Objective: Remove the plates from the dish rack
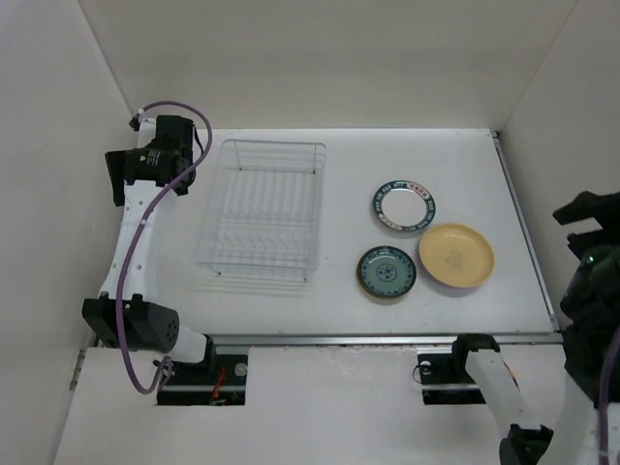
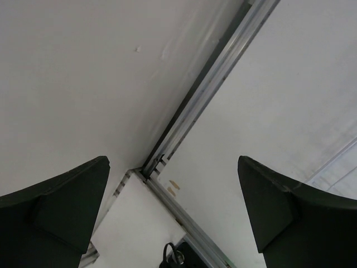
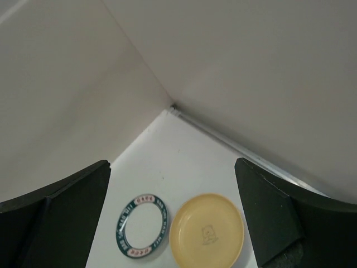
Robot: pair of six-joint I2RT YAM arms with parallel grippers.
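The wire dish rack [image 1: 262,208] stands on the left half of the table, and I see no plates in it. Three plates lie flat to its right: a white one with a dark green rim [image 1: 404,206] [image 3: 142,226], a teal patterned one [image 1: 387,272] and a pale yellow one [image 1: 456,255] [image 3: 207,230]. My left gripper [image 2: 173,184] [image 1: 145,165] is raised at the far left beside the rack, open, with nothing in it. My right gripper [image 3: 173,184] [image 1: 589,257] hangs open and high at the right edge, well apart from the plates.
White walls close in the table at the back and on both sides. A metal rail [image 1: 387,339] runs along the near edge, with the arm bases [image 1: 208,373] on the near side of it. The left wrist view shows that rail [image 2: 184,215] and a wall.
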